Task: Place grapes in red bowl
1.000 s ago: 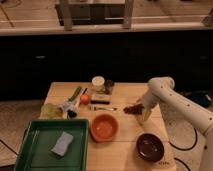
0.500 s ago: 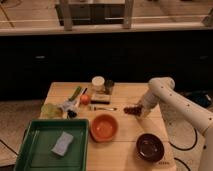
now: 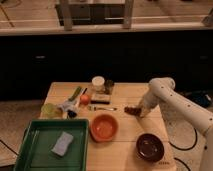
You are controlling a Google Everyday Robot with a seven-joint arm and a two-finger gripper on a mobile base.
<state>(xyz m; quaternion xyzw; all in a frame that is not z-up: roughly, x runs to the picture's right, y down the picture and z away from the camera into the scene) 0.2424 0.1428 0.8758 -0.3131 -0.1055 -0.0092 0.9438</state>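
Observation:
The grapes (image 3: pixel 130 110), a small dark bumpy bunch, lie on the wooden table (image 3: pixel 125 92) at its right side. My gripper (image 3: pixel 138 111) reaches down from the white arm (image 3: pixel 165 92) on the right and is shut on the grapes' right end, low at the tabletop. The red bowl (image 3: pixel 104 127), bright orange-red and plain inside, stands left of and nearer than the grapes, with nothing in it.
A maroon-brown bowl (image 3: pixel 150 146) sits at the front right. A green tray (image 3: pixel 30 150) holding a blue-grey sponge (image 3: pixel 62 143) fills the front left. An orange fruit (image 3: pixel 85 99), a white-lidded jar (image 3: pixel 98 83), a utensil (image 3: pixel 102 107) and a green cup (image 3: pixel 48 109) crowd the back left.
The arm has stayed in place over the grapes while the fingers came together on them. Nothing else on the table has moved.

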